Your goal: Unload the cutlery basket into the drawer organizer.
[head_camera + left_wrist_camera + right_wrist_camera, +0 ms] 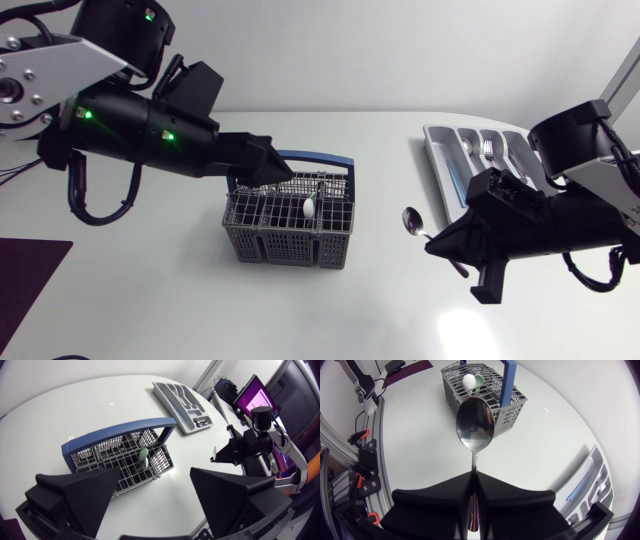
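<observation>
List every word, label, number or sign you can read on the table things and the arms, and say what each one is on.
Nothing can be read in any view.
cutlery basket: no print shows.
drawer organizer: no label shows.
spoon, held in the right gripper: plain metal bowl, no mark shows.
left arm: only small green lights, no characters.

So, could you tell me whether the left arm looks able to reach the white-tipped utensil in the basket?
Probably yes: the left tool is open just above the basket, and the white-tipped utensil stands exposed; only the blue handle arching overhead might crowd the approach.
</observation>
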